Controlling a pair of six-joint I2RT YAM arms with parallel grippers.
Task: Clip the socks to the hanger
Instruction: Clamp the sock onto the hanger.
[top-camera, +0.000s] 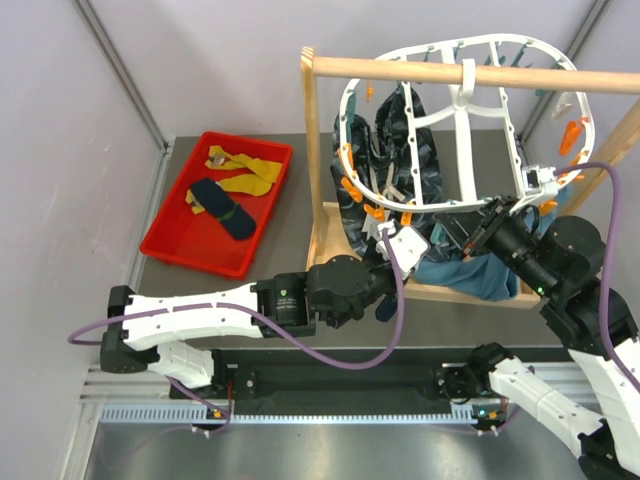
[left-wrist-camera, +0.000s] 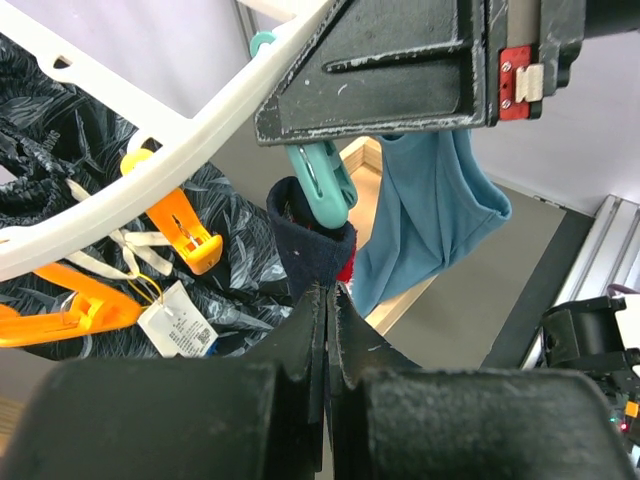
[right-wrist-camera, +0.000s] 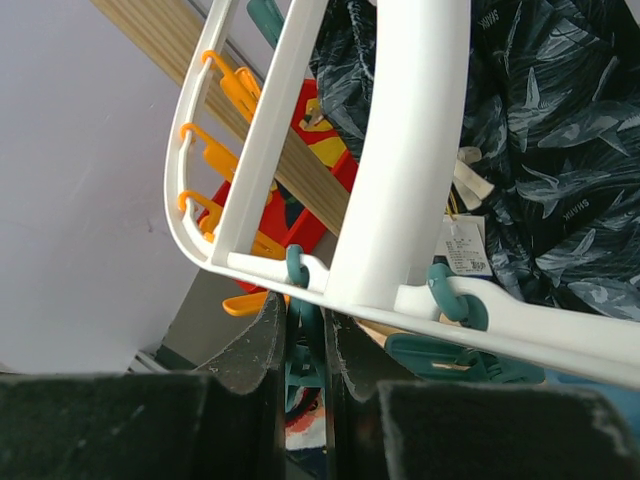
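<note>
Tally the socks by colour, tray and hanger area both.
Navy socks: 2, one in tray, one in left end effector at a teal peg.
Yellow socks: 2, both in tray.
Total: 4.

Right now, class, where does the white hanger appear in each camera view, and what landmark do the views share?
Top external: hanger upper centre-right, hooked over the wooden rod.
Left wrist: hanger rim crosses the upper left.
Right wrist: hanger struts fill the centre.
Shared landmark: dark patterned cloth.
</note>
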